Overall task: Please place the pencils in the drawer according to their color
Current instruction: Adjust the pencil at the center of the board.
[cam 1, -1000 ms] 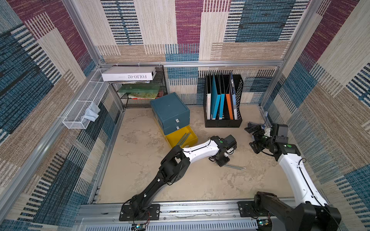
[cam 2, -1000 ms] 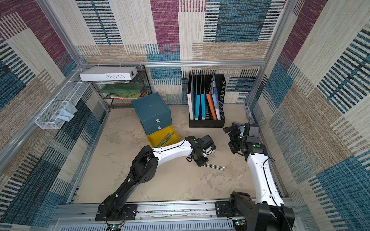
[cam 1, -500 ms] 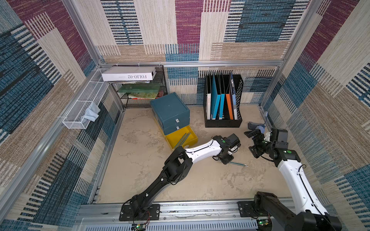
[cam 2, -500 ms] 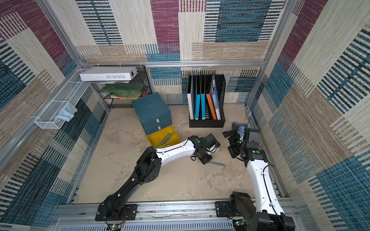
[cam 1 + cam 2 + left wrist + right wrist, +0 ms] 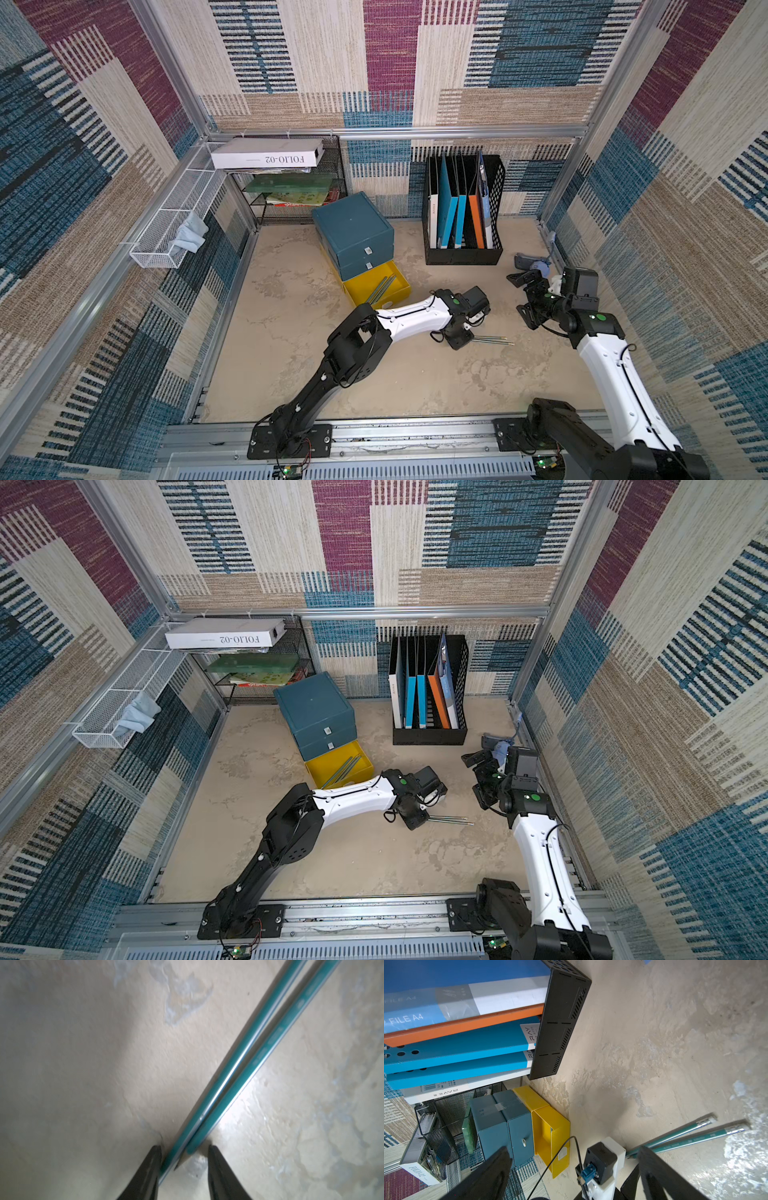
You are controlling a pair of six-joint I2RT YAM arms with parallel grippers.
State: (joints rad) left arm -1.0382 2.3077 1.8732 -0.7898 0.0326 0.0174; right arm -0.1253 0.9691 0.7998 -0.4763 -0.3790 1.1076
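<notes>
Pickup of 2 teal pencils [image 5: 246, 1077] is in hand: they lie side by side on the counter [image 5: 291, 324], right of and nearer than the open yellow drawer [image 5: 359, 293]. The left fingers [image 5: 147, 1172] straddle their sharpened ends, partly open, gripping nothing yet. The right fingers [image 5: 654, 1167] hang wide and empty. Next, the left should likely close on both, then lift level.

The two pencils [image 5: 249, 1059] are teal, the drawer [image 5: 361, 286] yellow, the cabinet [image 5: 353, 220] dark teal. The rack [image 5: 461, 257] is black, its folders [image 5: 446, 208] blue, orange and white. Walls [image 5: 386, 50] show woven patches of maroon, blue and striped beige
</notes>
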